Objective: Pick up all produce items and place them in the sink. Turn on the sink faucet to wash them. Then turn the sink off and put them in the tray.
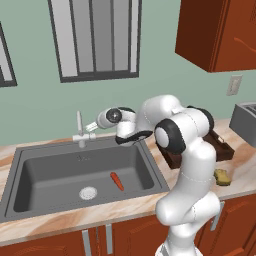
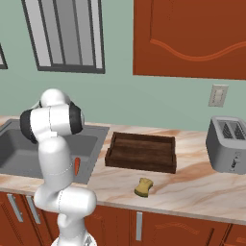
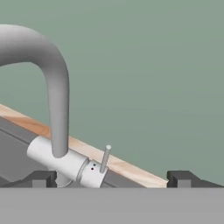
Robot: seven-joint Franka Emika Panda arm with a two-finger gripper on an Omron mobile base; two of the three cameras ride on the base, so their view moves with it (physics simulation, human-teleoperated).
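A small red-orange carrot-like produce item (image 1: pixel 116 181) (image 2: pixel 77 166) lies on the floor of the dark grey sink (image 1: pixel 30 165) (image 2: pixel 14 149), right of the round drain (image 1: pixel 88 193). The sink faucet (image 1: pixel 79 131) (image 3: pixel 57 87) stands at the sink's back rim, and no water shows. My gripper (image 1: pixel 90 128) (image 3: pixel 112 179) is open, level with the faucet's upright spout and just to its right. The thin handle (image 3: pixel 105 158) stands upright between and ahead of the fingertips (image 3: pixel 41 179), not touched. The dark brown tray (image 2: pixel 141 152) (image 1: pixel 222 147) sits empty on the counter right of the sink.
A yellow sponge (image 2: pixel 143 187) (image 1: pixel 222 176) lies near the counter's front edge in front of the tray. A grey toaster (image 2: pixel 228 144) (image 1: pixel 245 122) stands at the far right. Wall cabinets (image 2: pixel 192 38) hang above the counter. My own arm hides part of the tray in the left base view.
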